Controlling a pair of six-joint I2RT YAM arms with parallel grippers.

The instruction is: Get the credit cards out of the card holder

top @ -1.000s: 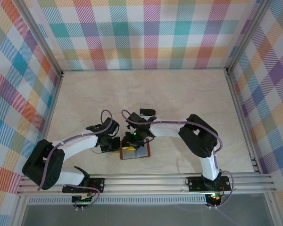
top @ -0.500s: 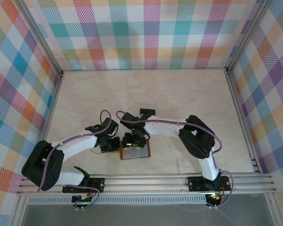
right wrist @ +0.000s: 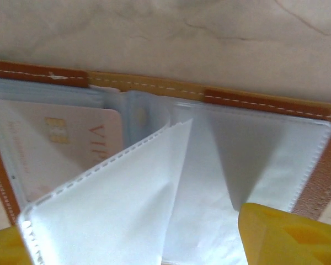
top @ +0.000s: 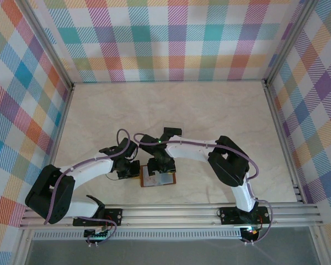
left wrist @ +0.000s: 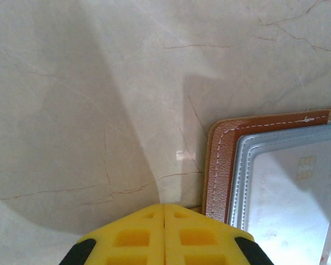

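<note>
Right tool (right wrist: 143, 240) wide over holder (right wrist: 254, 98); left tool (left wrist: 164, 232) shut at its edge. Card (right wrist: 71, 143), frame left: thin, slick, stiff. You'd pinch its spine-side edge; sleeve (right wrist: 110, 204) floppy.

The pale cream, marble-veined table (top: 209, 105) carries an open reddish-brown leather card holder (top: 160, 181) with grey-blue see-through pockets, lying flat; well beyond that holder, toward the far wall, lies a thin pale rectangular card (top: 174, 122)
</note>
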